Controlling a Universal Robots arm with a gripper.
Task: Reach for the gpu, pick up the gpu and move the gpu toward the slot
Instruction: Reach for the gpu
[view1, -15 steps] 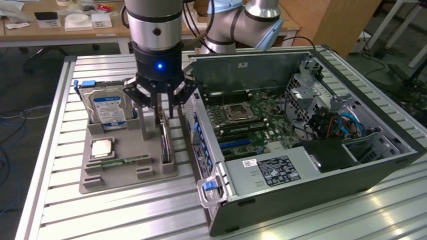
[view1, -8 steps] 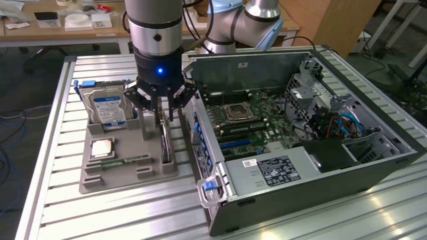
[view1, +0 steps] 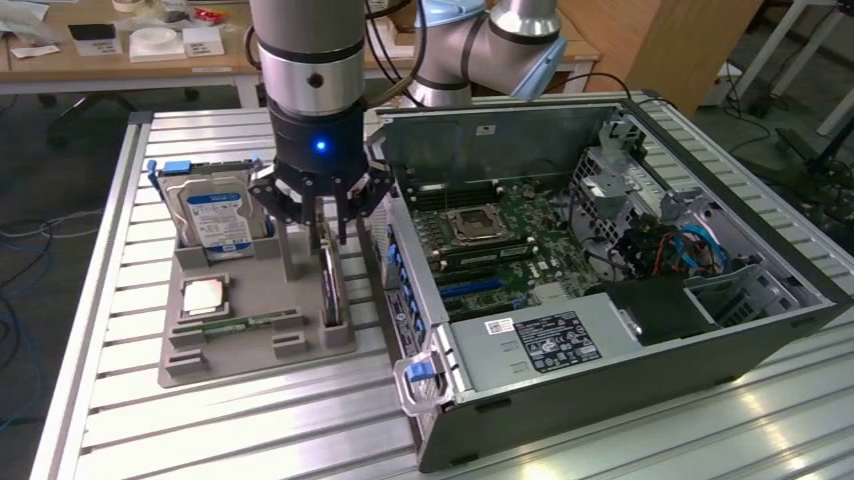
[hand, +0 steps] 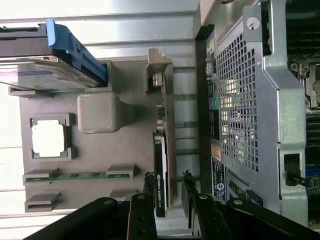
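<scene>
The gpu (view1: 330, 292) stands edge-on as a dark slab in a groove of the grey holder tray (view1: 240, 355), on the side toward the computer case. In the wrist view the gpu (hand: 161, 165) shows its black cooler, thin board and silvery end bracket. My gripper (view1: 324, 228) hangs straight over the card's far end, open. In the wrist view the gripper (hand: 168, 181) has its two dark fingers (hand: 148, 185) on either side of the card's edge, with a gap on each side. Blue slots (view1: 470, 288) lie on the motherboard inside the open case.
A blue-labelled hard drive (view1: 218, 212) stands upright in the tray beside the gripper. A processor (view1: 203, 295) and a memory stick (view1: 240, 324) lie in other pockets. The open computer case (view1: 747, 330) stands close to the tray at the exterior view's right, on a slatted metal table (view1: 200, 430).
</scene>
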